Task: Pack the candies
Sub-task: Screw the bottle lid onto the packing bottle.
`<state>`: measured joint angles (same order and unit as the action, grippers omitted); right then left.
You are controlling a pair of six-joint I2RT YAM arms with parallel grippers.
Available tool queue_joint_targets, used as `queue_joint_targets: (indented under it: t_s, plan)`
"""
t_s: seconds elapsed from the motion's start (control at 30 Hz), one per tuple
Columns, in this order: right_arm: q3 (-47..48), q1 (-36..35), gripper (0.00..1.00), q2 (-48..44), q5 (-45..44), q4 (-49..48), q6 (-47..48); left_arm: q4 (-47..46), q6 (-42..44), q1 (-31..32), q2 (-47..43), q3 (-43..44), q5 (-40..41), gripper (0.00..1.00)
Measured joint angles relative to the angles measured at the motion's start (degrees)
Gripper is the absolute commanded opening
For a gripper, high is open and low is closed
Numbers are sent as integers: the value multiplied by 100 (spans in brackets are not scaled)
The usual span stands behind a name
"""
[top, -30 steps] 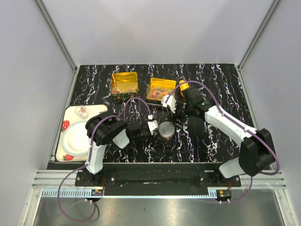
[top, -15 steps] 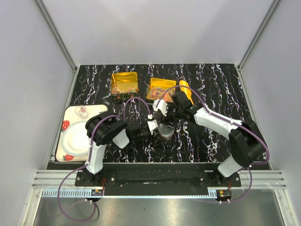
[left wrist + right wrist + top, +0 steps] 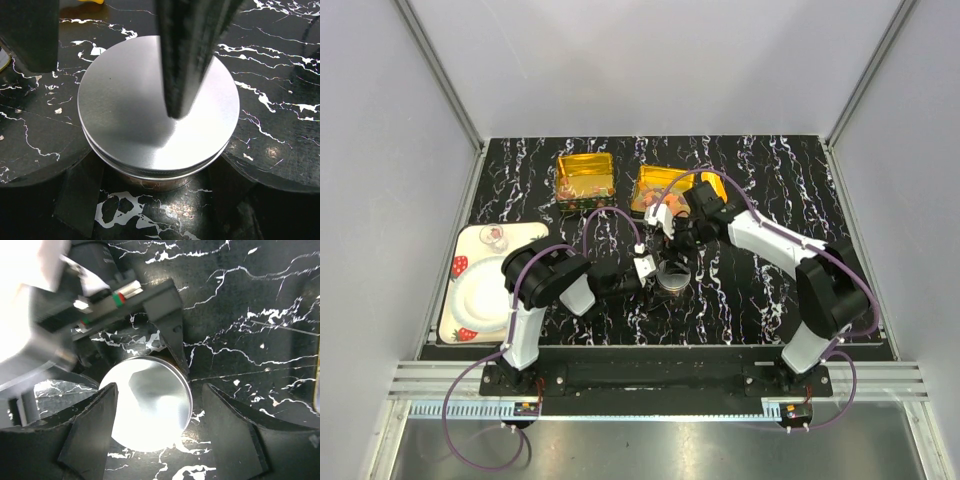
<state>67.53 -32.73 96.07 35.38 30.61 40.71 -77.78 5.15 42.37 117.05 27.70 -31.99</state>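
A round silver tin with its lid on (image 3: 672, 278) stands on the black marble table (image 3: 760, 300). My left gripper (image 3: 656, 272) is shut on the tin's sides; in the left wrist view (image 3: 156, 172) the lid (image 3: 120, 110) fills the middle. My right gripper (image 3: 676, 243) hangs open just above the lid, a finger on each side of it in the right wrist view (image 3: 160, 390). The candies (image 3: 586, 186) lie in two open square gold tins at the back; the right tin (image 3: 650, 192) is partly hidden by my right arm.
A yellow-orange scoop (image 3: 708, 183) lies by the right gold tin, mostly behind my right arm. A white plate on a strawberry-print tray (image 3: 480, 290) sits at the left edge, with a small glass cup (image 3: 495, 238) on it.
My right gripper has swung left and down from beside the right gold tin to just above the round tin's lid. The left gripper and the tin have not moved.
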Motion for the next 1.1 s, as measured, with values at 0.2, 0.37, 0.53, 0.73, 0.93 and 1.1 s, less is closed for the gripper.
queue_joint_targets:
  t_s: [0.2, 0.37, 0.53, 0.73, 0.93, 1.1]
  plan:
    - [168, 306, 75, 284, 494, 278, 109, 0, 2, 0, 0, 0, -2, 41]
    - [271, 393, 73, 435, 822, 369, 170, 0, 9, 0, 0, 0, -2, 41]
    - [273, 398, 70, 516, 1071, 428, 240, -2, 33, 2, 0, 0, -4, 41]
    - [404, 413, 54, 691, 1246, 503, 256, -4, 37, 2, 0, 0, -7, 41]
    - [553, 461, 38, 813, 1237, 595, 407, -11, 68, 7, -2, 0, -26, 41]
    - [538, 463, 35, 811, 1154, 605, 603, -11, 81, 15, -2, 0, -63, 41]
